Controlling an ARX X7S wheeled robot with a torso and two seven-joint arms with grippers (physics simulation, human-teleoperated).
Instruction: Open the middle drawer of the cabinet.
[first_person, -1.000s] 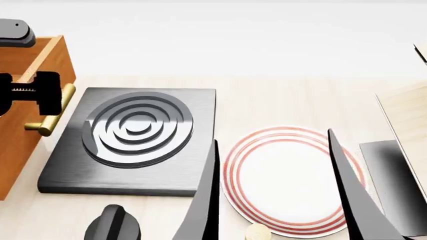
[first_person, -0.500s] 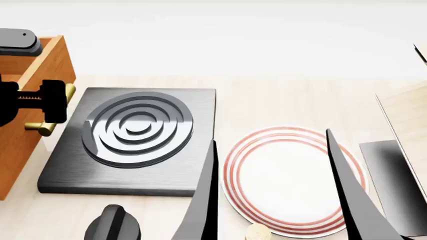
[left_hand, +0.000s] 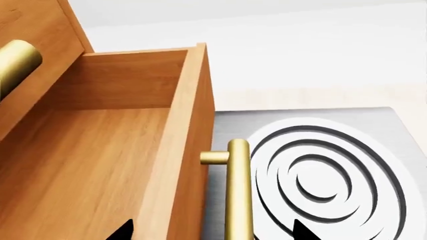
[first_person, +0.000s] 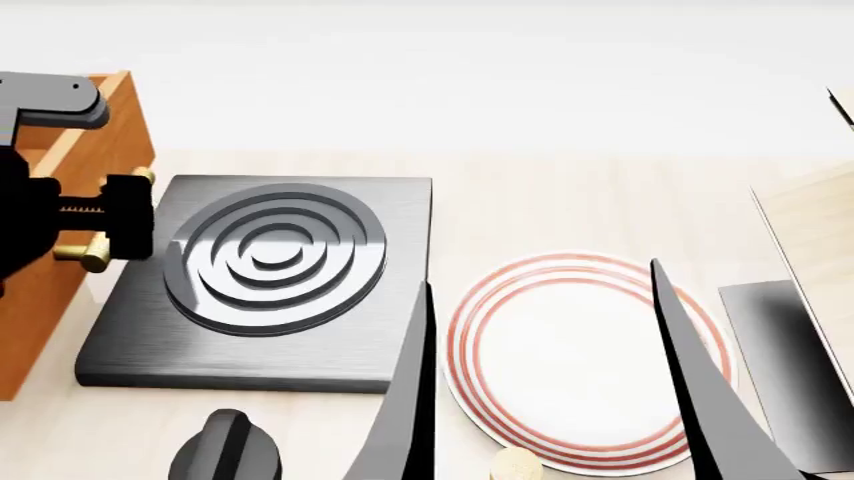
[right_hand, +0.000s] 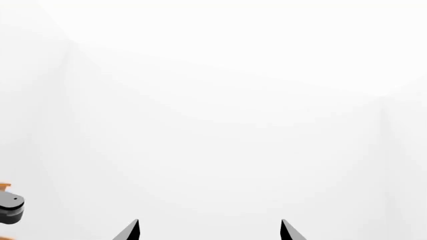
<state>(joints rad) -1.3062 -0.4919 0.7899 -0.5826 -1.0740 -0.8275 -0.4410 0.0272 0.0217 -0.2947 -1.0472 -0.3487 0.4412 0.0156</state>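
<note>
A: Where is the middle drawer (left_hand: 120, 150) sitting?

B: At the far left of the head view, pulled out of the cabinet (left_hand: 40, 65). The left wrist view is looking straight down into its bare wooden interior. Its front panel is standing edge-on beside the stove plate (first_person: 267, 270), and the brass handle (left_hand: 238, 195) is hanging out over the plate's near edge.

A: And the left gripper (first_person: 114, 215)?

B: It is sitting right at that handle. In the left wrist view the two dark fingertips (left_hand: 123, 231) are showing one on each side of the drawer front and the bar, with clear gaps, so the jaws are standing apart around the handle and not pinching it. In the head view a brass end is poking out just below the black fingers.

A: The right gripper (first_person: 554, 370)?

B: It is hovering over the red-ringed plate (first_person: 581, 360), well apart from the drawer. Its two long fingers are spread wide with nothing between them. Its wrist camera is showing mostly white.

A: Anything else?

B: A pale wood box (first_person: 821, 240) at the right edge.
</note>
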